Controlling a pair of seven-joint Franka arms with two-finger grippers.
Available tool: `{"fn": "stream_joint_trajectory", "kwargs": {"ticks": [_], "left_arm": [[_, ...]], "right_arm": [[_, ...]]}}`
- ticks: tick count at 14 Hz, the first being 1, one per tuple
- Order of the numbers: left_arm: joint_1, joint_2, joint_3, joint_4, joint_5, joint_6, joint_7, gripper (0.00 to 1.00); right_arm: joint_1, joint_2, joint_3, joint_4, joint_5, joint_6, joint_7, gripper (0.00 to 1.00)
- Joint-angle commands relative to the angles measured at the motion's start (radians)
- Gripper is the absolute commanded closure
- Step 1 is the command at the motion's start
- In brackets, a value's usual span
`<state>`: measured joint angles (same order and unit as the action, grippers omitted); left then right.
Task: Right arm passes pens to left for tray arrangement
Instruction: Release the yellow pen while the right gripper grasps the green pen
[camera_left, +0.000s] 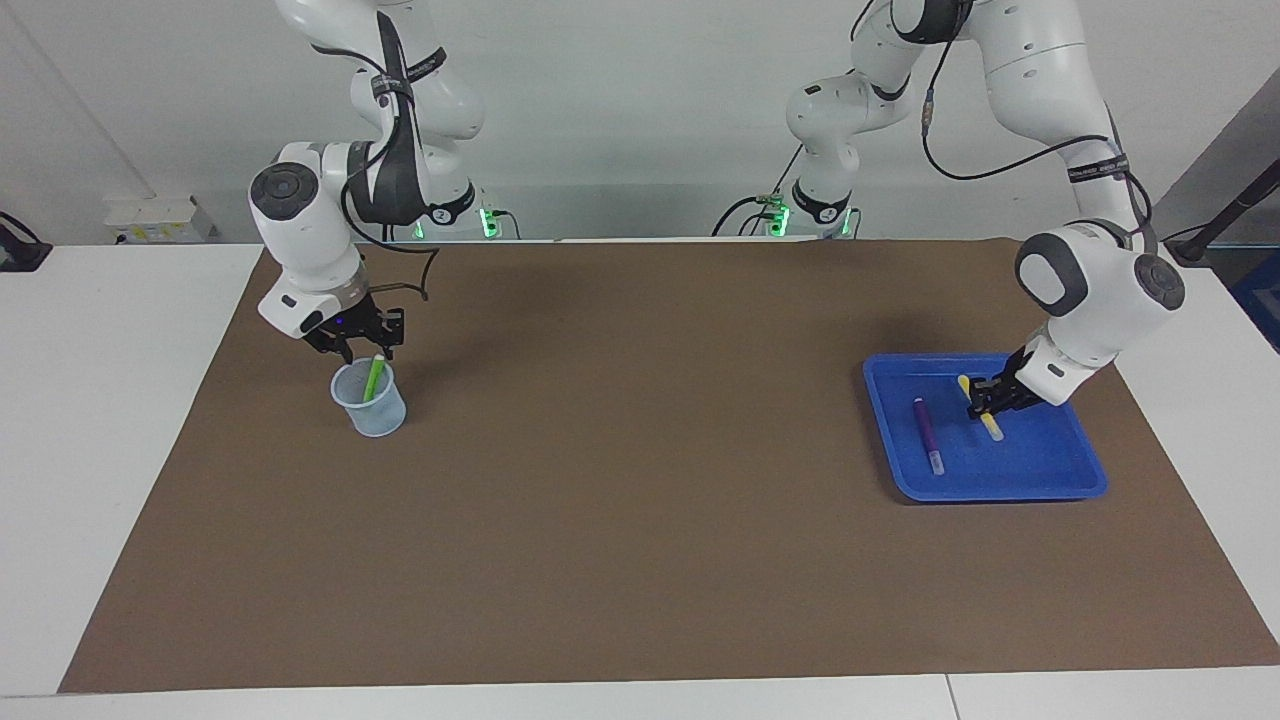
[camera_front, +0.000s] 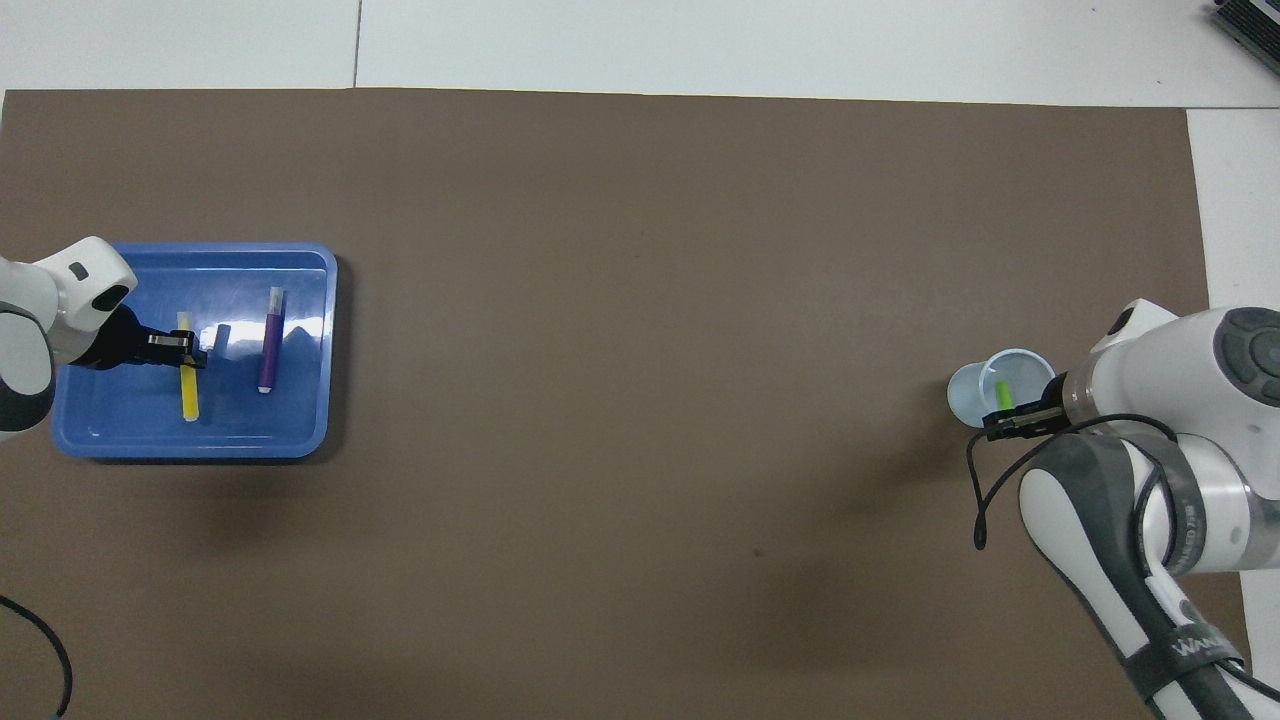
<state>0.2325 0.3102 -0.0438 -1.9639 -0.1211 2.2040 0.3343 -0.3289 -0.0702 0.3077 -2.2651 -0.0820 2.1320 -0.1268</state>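
The blue tray (camera_left: 1000, 490) (camera_front: 200, 450) lies at the left arm's end of the table. In it rests a purple pen (camera_left: 928, 435) (camera_front: 269, 340). My left gripper (camera_left: 985, 400) (camera_front: 190, 345) is low inside the tray, shut on the yellow pen (camera_left: 990, 427) (camera_front: 187, 385), which slants down to the tray floor beside the purple one. At the right arm's end, a green pen (camera_left: 374, 378) (camera_front: 1001, 392) stands tilted in a pale blue cup (camera_left: 370, 410) (camera_front: 970, 390). My right gripper (camera_left: 360, 345) (camera_front: 1010, 420) hangs just over the cup, at the green pen's upper end.
A brown mat (camera_left: 640, 480) covers most of the white table. The mat's edge lies close to the tray on the left arm's side. A black cable loops from the right arm's wrist near the cup.
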Motion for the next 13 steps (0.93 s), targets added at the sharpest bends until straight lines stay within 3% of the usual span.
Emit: {"fn": "stream_joint_trajectory", "kwargs": {"ticks": [1, 7, 10, 11, 13], "left_arm": [[0.002, 0.010, -0.008, -0.027, 0.018, 0.065, 0.002, 1.00], [0.001, 0.020, -0.008, -0.044, 0.018, 0.120, 0.002, 1.00], [0.008, 0.021, -0.008, -0.038, 0.018, 0.120, 0.003, 0.62], [0.007, 0.021, -0.010, -0.036, 0.018, 0.118, 0.003, 0.41], [0.007, 0.021, -0.010, -0.033, 0.017, 0.115, 0.003, 0.30]], "right_arm": [[-0.019, -0.005, 0.013, -0.016, -0.018, 0.028, -0.022, 0.51], [-0.021, 0.001, 0.013, -0.013, -0.018, 0.043, -0.023, 0.52], [-0.021, 0.001, 0.013, -0.013, -0.018, 0.043, -0.025, 0.68], [-0.022, 0.001, 0.013, -0.013, -0.018, 0.043, -0.025, 0.72], [-0.022, 0.001, 0.013, -0.013, -0.018, 0.043, -0.025, 0.77]]}}
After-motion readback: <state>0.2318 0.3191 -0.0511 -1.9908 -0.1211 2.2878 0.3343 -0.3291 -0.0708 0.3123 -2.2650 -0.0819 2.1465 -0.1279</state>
